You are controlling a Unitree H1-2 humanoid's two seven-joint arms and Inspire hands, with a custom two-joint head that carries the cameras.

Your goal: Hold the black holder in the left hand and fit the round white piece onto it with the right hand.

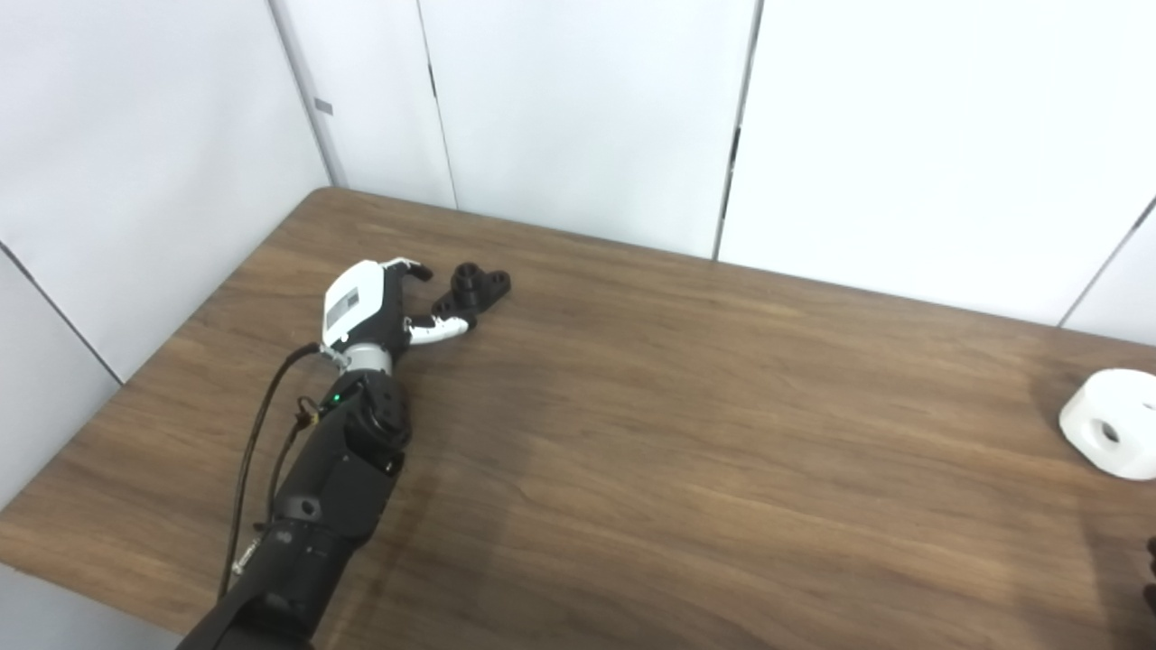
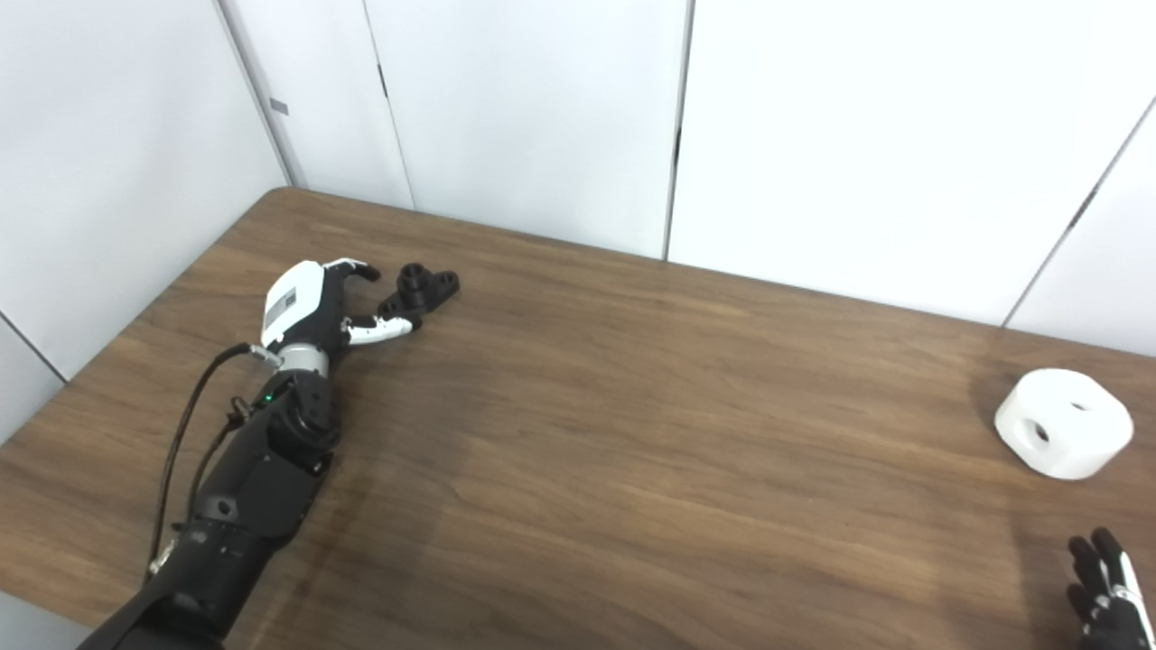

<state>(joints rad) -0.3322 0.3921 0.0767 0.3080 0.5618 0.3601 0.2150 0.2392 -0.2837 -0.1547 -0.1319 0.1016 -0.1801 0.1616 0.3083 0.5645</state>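
The left hand (image 1: pixel 375 302) is spreading its fingers around the black holder (image 1: pixel 471 289) at the table's (image 1: pixel 632 433) far left, not yet gripping. The right hand (image 2: pixel 1106 587) is waiting released near the white piece (image 2: pixel 1064 435), far right.

One black holder (image 1: pixel 471 291) on the table (image 1: pixel 632 433), and one round white piece (image 2: pixel 1064 435) way over at the far right. Two hands in play: the left hand (image 1: pixel 370 307) right beside the holder, the right hand (image 2: pixel 1104 587) just poking in at the bottom corner. One wooden table, nothing doubled up.
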